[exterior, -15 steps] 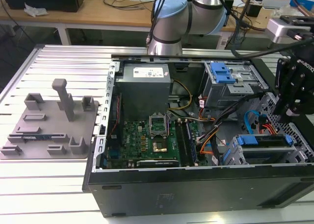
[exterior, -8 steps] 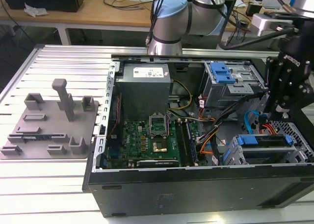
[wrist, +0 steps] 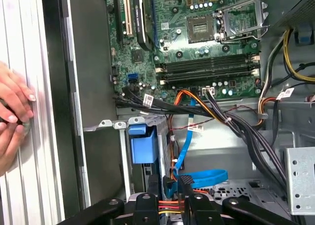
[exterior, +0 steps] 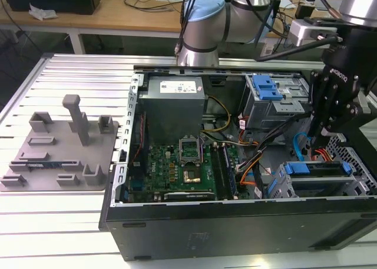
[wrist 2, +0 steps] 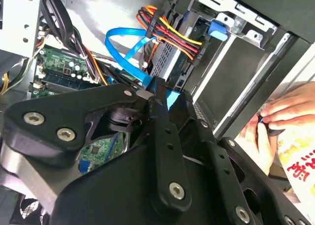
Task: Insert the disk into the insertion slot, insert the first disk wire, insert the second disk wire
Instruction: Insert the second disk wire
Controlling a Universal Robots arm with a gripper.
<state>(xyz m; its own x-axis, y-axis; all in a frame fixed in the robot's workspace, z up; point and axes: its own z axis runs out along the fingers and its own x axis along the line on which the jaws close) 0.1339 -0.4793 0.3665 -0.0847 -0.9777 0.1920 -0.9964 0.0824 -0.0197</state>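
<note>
Slatted aluminium bench [exterior: 70, 75] carries an open PC case [exterior: 235, 222] beside a grey fixture plate [exterior: 59, 151]. Disk [exterior: 318, 183] sits seated in the slot [exterior: 347, 189], at the case corner farthest from the plate. Gripper [exterior: 323, 140] hovers just above the disk's rear edge; in the second wrist view its fingers [wrist 2: 160, 94] are part open around the blue wire [wrist 2: 129, 50] plug. Power wire [wrist 2: 170, 33] looks already plugged into the disk.

Risks, my judgement: plug misaligned at the socket, bending it; blue loop snagging neighbouring cables; a person's hand [wrist: 12, 112] resting close to the case edge.
</note>
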